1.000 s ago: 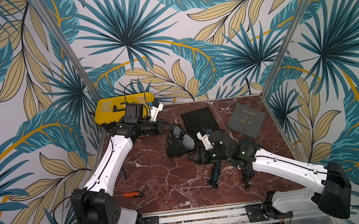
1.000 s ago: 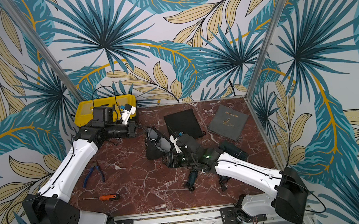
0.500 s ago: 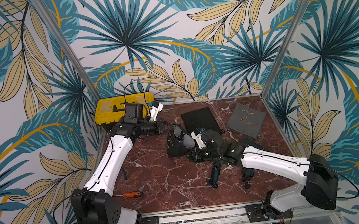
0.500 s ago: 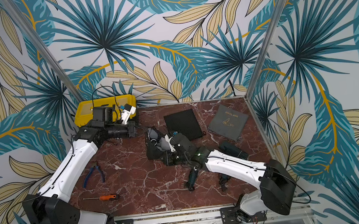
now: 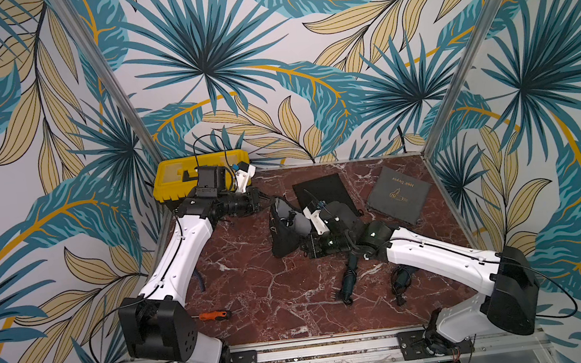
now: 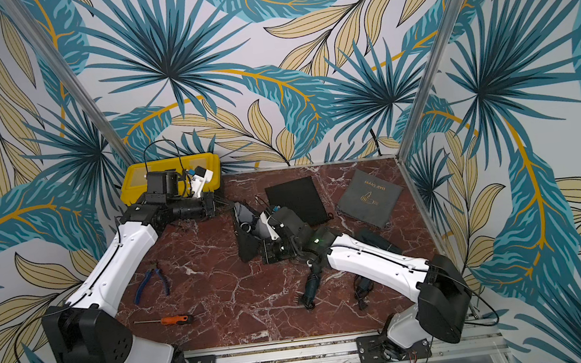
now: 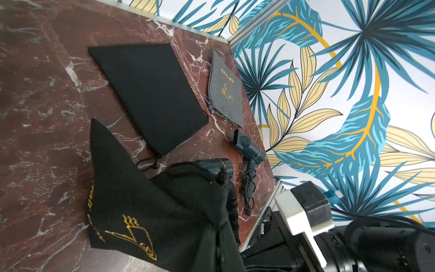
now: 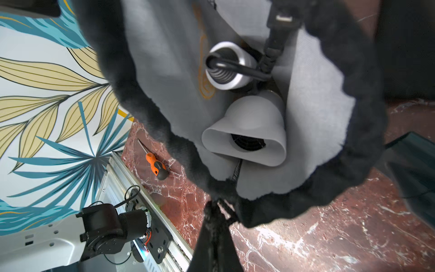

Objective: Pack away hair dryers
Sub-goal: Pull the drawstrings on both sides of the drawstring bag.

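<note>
Near centre a teal dryer (image 5: 348, 276) lies handle-near, a second teal dryer (image 7: 247, 148), clear only from my left wrist, points its nozzle far by the right wall, and my right gripper (image 8: 217, 205) and farther left gripper (image 5: 268, 201) each pinch the pouch (image 5: 280, 235) rim, where only my right wrist shows the white dryer (image 8: 244, 131) inside, nozzle at the mouth.

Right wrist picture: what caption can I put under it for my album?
White hair dryer peeking out of an open black pouch, orange screwdriver lying nearby.

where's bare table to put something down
Widest bare marble is front-centre, bordered by the orange screwdriver, the teal dryer and the front rail. Crowded: mid-table around the open black pouch, and behind and right of it the flat black pouch, grey pouch, second teal dryer.
</note>
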